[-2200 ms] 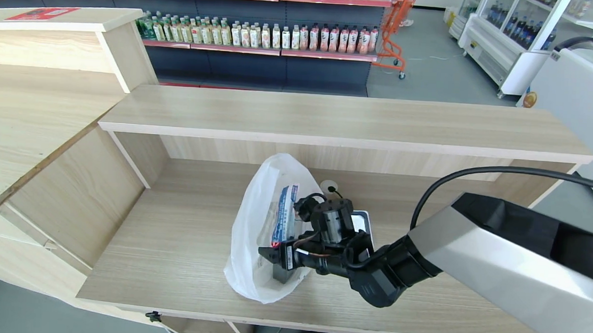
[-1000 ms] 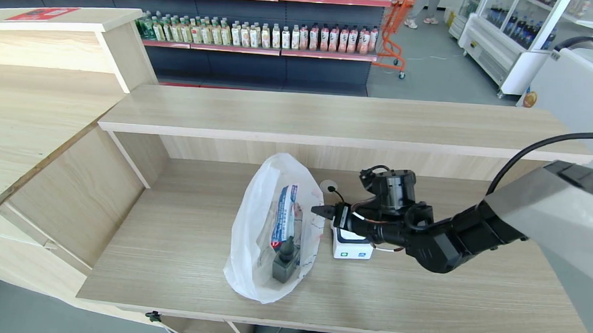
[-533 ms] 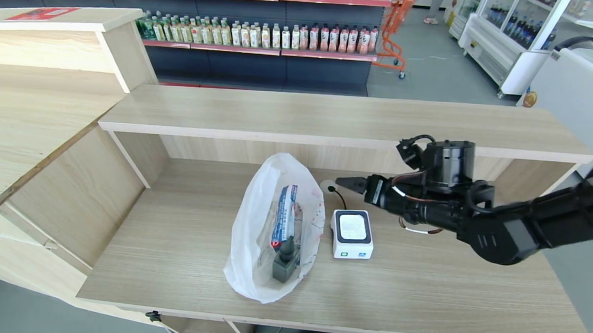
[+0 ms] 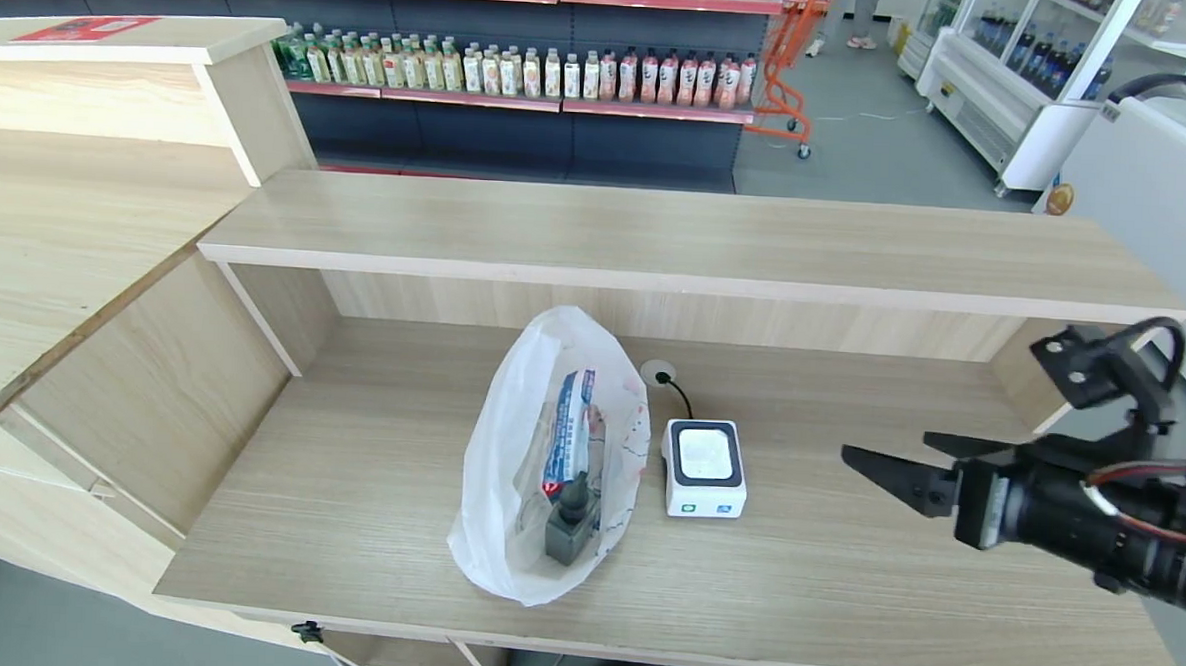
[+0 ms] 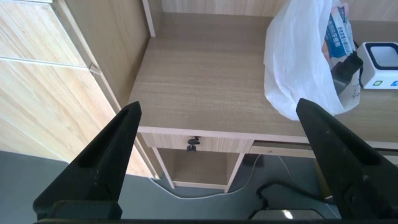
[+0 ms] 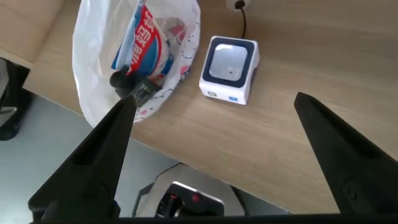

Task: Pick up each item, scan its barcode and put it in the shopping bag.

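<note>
- White box scanner (image 4: 704, 468) with a dark glass top, sitting flat on a pale wooden counter (image 4: 842, 584).
- Black cable (image 4: 678, 395) running from the scanner's far side to a round hole in the counter.
- Thin white shopping bag (image 4: 508, 449) lying on the counter just beside the scanner, on the robot's left of it, not touching it.
- Inside the bag, seen through its open mouth: a blue and white packet (image 4: 569, 427) level with the scanner, and a dark grey bottle-like item (image 4: 571, 527) a little nearer the robot than the scanner.
- Right gripper (image 4: 888, 448) raised above the counter on the robot's right of the scanner, well apart from it, tips pointing back toward it.
- Two black fingers spread wide, nothing between them.
- Left gripper (image 5: 217, 104) well off on the robot's left of the scanner, beyond the bag, looking across the counter's front edge toward both.
- Fingers spread wide here too, nothing held.
</note>
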You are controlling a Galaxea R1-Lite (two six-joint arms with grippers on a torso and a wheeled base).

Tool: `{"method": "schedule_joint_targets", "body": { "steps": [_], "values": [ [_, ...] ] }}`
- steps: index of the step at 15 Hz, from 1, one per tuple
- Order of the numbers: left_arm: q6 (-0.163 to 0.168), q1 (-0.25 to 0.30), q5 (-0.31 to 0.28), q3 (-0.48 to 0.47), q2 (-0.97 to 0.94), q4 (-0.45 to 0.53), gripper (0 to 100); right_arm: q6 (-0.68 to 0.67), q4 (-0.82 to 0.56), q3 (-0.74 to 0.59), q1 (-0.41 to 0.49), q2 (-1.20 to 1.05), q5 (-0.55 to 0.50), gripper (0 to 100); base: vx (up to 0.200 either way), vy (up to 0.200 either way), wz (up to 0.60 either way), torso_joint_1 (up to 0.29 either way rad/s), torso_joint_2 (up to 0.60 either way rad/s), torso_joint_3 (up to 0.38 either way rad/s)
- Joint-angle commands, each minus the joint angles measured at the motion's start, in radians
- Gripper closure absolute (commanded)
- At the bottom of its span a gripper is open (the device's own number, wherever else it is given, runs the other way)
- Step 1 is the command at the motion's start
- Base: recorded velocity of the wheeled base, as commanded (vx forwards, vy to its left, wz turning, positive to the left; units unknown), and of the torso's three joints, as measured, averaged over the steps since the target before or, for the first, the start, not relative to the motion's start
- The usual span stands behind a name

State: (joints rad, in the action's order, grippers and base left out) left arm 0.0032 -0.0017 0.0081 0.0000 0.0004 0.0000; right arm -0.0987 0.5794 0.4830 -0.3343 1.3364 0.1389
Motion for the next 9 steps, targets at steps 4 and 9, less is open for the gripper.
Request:
{"method": "schedule_joint_targets", "body": {
  "steps": [4,9],
  "values": [
    [0.000,0.000,0.000,0.000,0.001,0.000,0,0.083,-0.325,-0.348,0.230,-0.767,-0.012,0,0.000,0.000,0.00,0.000,0.00,0.000],
    [0.000,0.000,0.001,0.000,0.001,0.000,0,0.116,-0.636,-0.458,0.360,-1.250,-0.021,0,0.000,0.000,0.00,0.000,0.00,0.000]
  ]
}}
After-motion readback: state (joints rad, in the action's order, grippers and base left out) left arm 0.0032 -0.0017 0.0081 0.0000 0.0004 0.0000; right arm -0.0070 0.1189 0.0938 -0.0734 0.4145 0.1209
